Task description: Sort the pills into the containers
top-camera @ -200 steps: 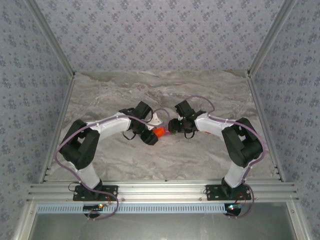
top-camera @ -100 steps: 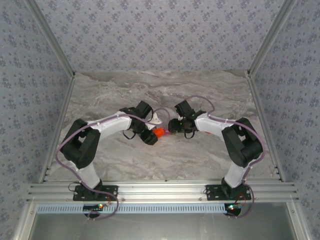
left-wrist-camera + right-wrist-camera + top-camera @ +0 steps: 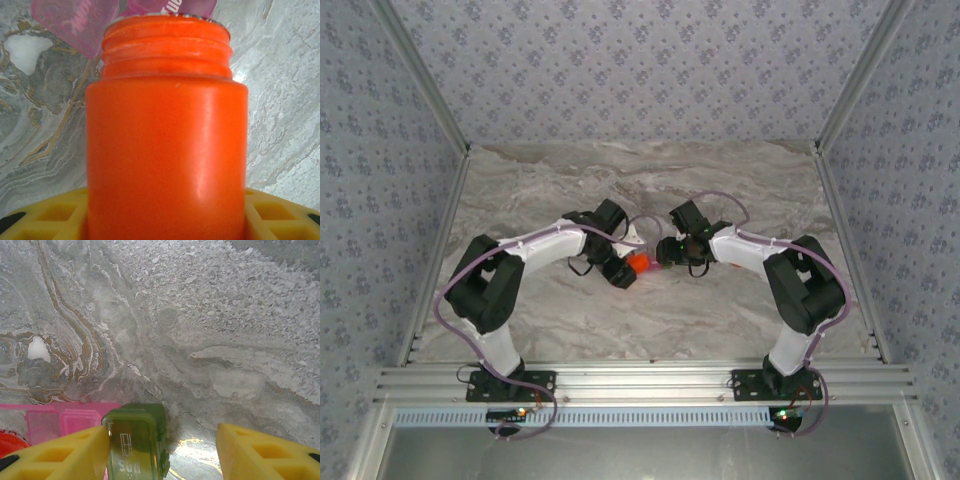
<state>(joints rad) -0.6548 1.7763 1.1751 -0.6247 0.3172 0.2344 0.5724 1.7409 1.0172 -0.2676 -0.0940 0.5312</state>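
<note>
Overhead, little has shifted in a second: our left gripper (image 3: 624, 269) still tips the orange bottle (image 3: 639, 263) toward the right gripper (image 3: 665, 254). From the left wrist, jaws clamp the bottle, its mouth at the pink lids (image 3: 75, 20). From the right wrist, jaws stand wide, one finger (image 3: 60, 450) beside the containers' olive-green compartment (image 3: 136, 440); we judge pouring hasn't begun.

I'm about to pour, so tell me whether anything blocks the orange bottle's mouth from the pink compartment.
Nothing visible does. The bottle has no cap on, and the pink compartment sits just beyond its rim, with no object between them in the left wrist view.
</note>
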